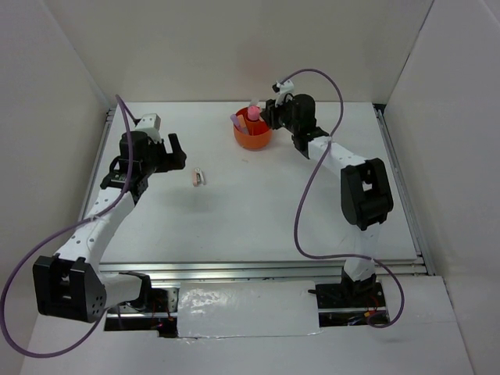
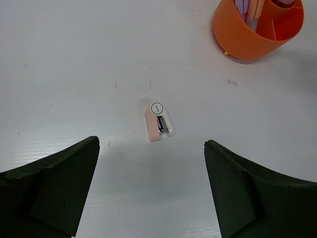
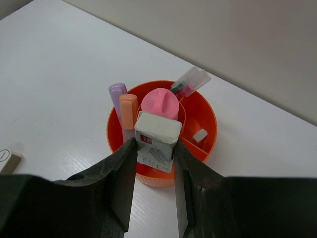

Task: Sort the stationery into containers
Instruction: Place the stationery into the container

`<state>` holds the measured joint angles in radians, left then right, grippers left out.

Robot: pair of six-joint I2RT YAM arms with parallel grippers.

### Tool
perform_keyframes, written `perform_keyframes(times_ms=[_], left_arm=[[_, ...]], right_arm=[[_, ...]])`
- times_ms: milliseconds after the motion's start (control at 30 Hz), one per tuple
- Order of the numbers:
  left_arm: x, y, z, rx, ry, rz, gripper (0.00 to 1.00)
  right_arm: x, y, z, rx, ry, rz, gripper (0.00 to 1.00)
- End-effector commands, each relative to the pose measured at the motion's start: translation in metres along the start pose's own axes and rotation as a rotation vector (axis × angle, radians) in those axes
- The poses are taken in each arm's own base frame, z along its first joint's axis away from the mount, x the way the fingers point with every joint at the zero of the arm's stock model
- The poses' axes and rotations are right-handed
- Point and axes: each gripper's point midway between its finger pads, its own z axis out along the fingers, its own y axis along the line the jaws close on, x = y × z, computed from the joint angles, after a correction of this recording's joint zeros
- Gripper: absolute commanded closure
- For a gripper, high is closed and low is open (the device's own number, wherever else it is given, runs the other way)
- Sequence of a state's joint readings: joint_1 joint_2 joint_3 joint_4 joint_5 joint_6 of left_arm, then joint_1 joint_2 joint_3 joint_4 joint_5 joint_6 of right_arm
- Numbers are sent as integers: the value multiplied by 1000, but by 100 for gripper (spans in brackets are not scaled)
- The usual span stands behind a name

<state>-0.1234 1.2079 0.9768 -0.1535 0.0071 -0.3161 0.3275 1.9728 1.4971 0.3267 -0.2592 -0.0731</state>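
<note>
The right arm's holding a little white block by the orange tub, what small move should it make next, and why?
Likely nudge the right tool slightly toward the roomier compartment of the round orange plastic tub before releasing. It is shut on the small white rectangular block, which seems to hang over the near rim, and a round pink cap crowds the middle.

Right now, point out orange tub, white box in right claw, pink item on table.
orange tub (image 1: pixel 251 142): top view, front wall.
white box (image 3: pixel 157 144): right wrist view, front face.
pink item (image 2: pixel 157 122): left wrist view, its middle.
</note>
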Motion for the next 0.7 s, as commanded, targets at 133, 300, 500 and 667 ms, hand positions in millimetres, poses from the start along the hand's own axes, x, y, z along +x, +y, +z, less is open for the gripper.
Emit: perform_keyframes(times_ms=[133,300,500,667], left_arm=[[-21,-12,4,52,-49,27,1],[-19,-11,5,49,-45,34,1],[-19,-10,7,46,-43,36,1],[-18,-10,8,48,-41,39,1]], right_arm=[[6,-4,13,-17,-30,-61,87],[14,-10,20,-10,-21,-63,85],[19,-13,27,-7,-23,-71,83],[23,-13,34,-10,-22,-79,78]])
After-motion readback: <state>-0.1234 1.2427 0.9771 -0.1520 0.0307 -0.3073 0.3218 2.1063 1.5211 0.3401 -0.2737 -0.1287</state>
